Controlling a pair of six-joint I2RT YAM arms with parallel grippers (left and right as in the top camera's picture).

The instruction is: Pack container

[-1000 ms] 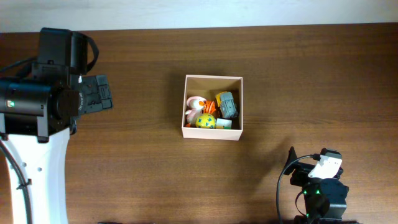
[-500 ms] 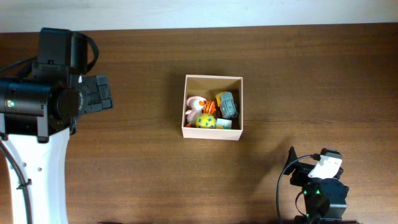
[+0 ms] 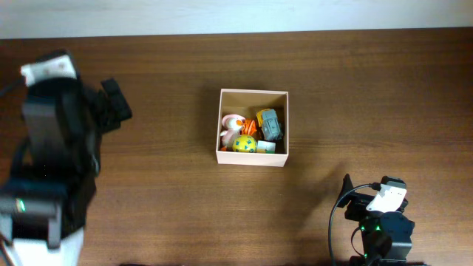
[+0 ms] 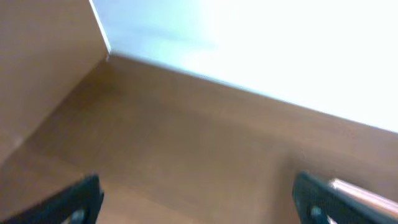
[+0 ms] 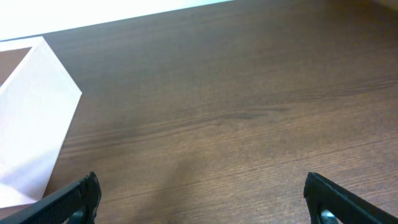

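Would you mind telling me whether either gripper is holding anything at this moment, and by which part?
Nothing is held. The left gripper and right gripper are both open, with only the table showing between them; the toys lie in the container.

Overhead looks straight down; the low right wrist view shares the container [image 3: 251, 159] [image 5: 31, 124].

No readable text, labels, brands or numbers in any view.
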